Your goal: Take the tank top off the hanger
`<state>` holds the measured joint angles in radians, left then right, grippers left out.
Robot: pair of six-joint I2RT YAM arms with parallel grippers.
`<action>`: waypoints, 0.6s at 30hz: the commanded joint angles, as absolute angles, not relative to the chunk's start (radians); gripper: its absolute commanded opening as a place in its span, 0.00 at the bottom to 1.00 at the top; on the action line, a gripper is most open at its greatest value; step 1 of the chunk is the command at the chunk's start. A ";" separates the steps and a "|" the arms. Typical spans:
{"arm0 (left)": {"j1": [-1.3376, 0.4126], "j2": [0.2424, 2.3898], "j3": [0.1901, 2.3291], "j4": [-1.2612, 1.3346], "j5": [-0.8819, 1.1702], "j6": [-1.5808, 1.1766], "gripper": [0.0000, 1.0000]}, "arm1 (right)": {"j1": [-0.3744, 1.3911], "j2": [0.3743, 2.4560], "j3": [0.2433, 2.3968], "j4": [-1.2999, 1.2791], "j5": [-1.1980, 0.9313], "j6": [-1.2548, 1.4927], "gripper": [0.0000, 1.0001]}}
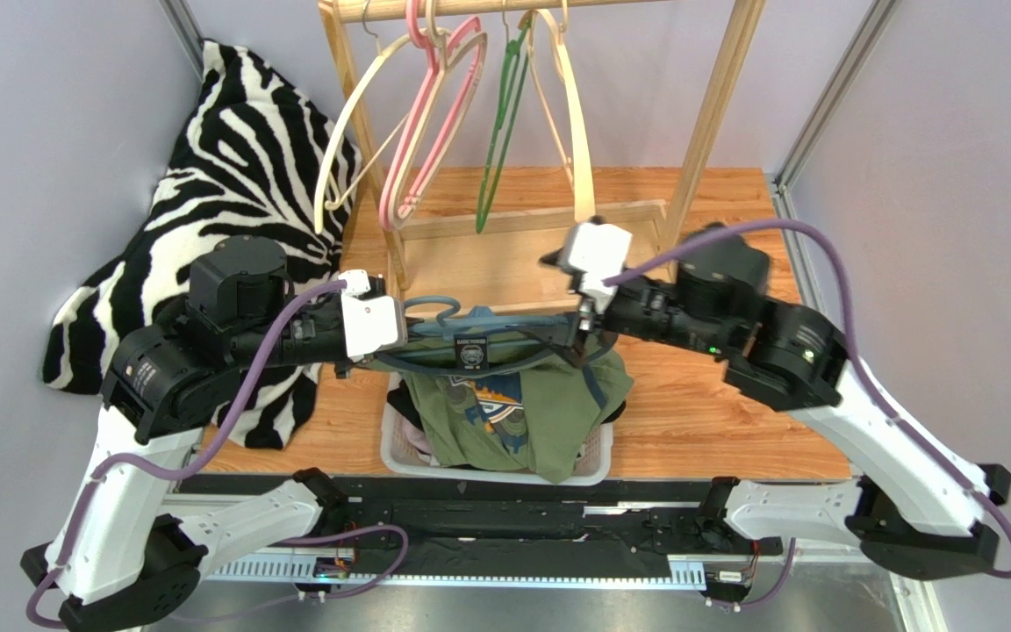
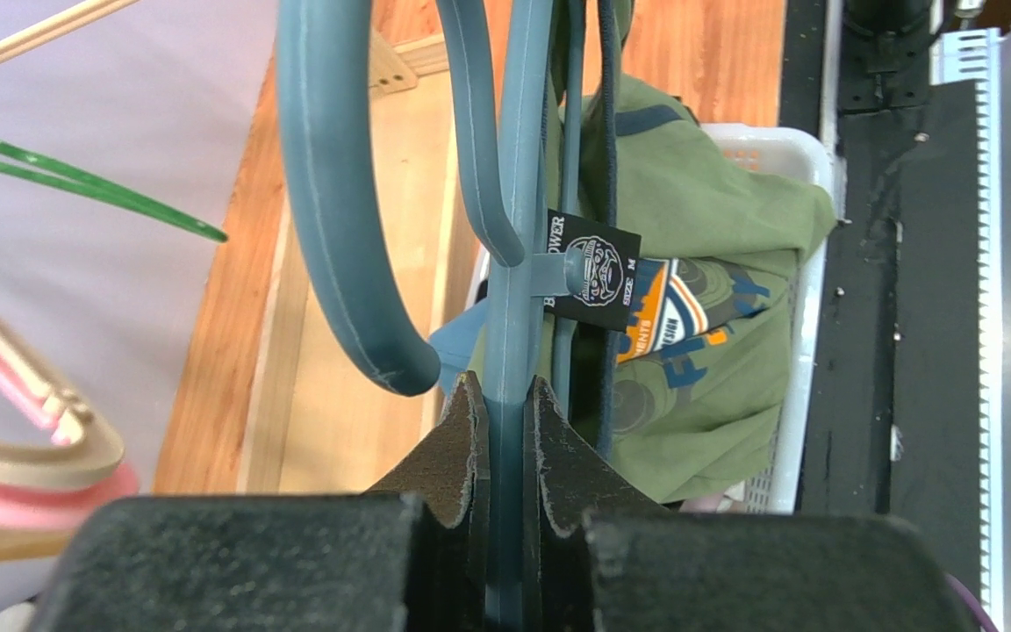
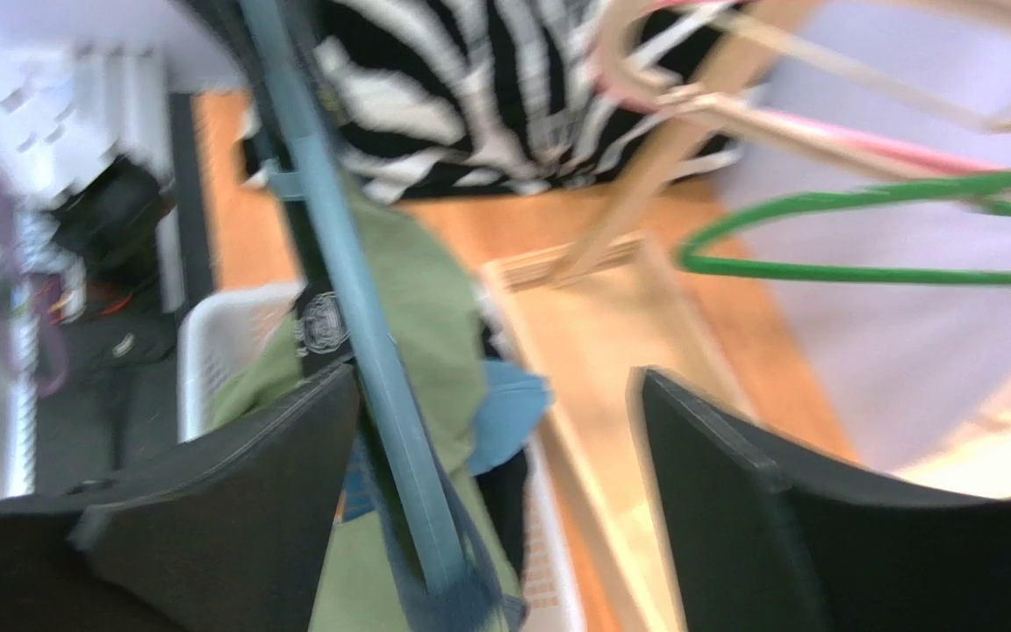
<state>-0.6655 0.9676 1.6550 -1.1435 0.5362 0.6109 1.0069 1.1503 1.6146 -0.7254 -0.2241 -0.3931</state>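
Observation:
A blue-grey hanger point(image 1: 498, 332) hangs level over the basket, with the green tank top point(image 1: 544, 348) draped on it and a black label point(image 1: 471, 352) at its middle. My left gripper point(image 1: 403, 345) is shut on the hanger's bar point(image 2: 508, 329), just below the hook point(image 2: 340, 198). The tank top's dark edges point(image 2: 590, 158) run alongside the bar. My right gripper point(image 1: 587, 340) stands open at the hanger's other end. There the hanger's bar point(image 3: 366, 329) lies against my left finger point(image 3: 247, 487), and dark tank top trim point(image 3: 465, 586) wraps its tip.
A white basket point(image 1: 399, 454) stands below the green printed tank top. Behind stands a wooden rack point(image 1: 722, 105) with pink point(image 1: 425, 119), green point(image 1: 504, 119) and cream hangers. Zebra-striped fabric point(image 1: 234, 171) is piled at the left.

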 commanded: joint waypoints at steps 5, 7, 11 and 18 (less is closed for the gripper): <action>-0.623 0.934 1.677 -1.060 0.526 0.574 0.00 | 1.009 0.804 1.340 -0.479 0.153 -0.246 0.98; -0.617 0.930 1.680 -1.060 0.534 0.568 0.00 | 1.009 0.761 1.277 -0.483 0.169 -0.175 0.99; -0.609 0.931 1.689 -1.060 0.549 0.561 0.00 | 1.011 0.643 1.115 -0.448 0.164 -0.057 0.99; -0.591 0.937 1.706 -1.057 0.578 0.543 0.00 | 1.008 0.649 0.966 -0.318 0.107 0.041 0.91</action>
